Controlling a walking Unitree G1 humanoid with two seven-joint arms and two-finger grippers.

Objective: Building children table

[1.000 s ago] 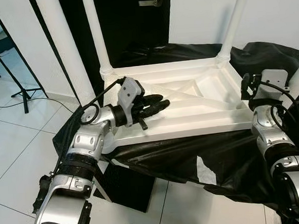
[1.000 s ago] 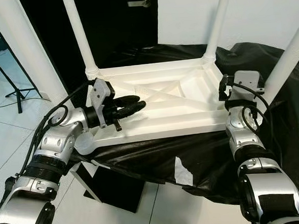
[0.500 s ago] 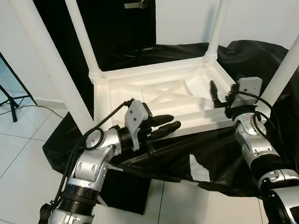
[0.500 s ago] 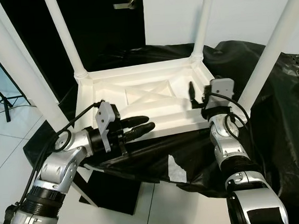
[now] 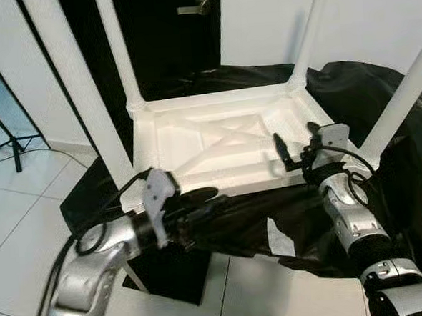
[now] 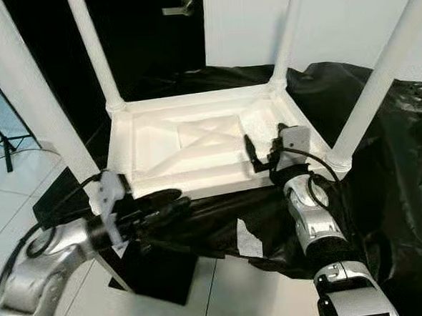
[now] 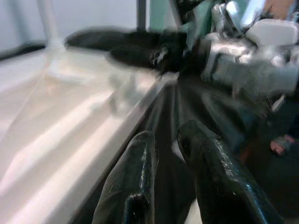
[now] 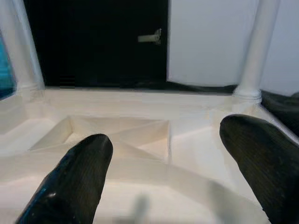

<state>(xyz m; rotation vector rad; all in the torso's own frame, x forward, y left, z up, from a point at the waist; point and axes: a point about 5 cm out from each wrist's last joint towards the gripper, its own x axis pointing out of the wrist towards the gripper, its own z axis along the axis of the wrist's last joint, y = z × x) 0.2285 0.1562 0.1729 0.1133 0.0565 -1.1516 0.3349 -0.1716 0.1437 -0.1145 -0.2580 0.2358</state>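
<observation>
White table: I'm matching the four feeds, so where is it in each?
Left eye view: table centre, upside down, legs up.
Right eye view: centre, likewise.
Left wrist view: pale underside beside the left end effector.
Right wrist view: underside beyond the right end effector.
Shared landmark: the black sheet under it.

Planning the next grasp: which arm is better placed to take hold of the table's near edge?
Right, probably. The right gripper is open, over the table at its near edge. The left gripper sits lower, off that edge, fingers nearly together.
</observation>
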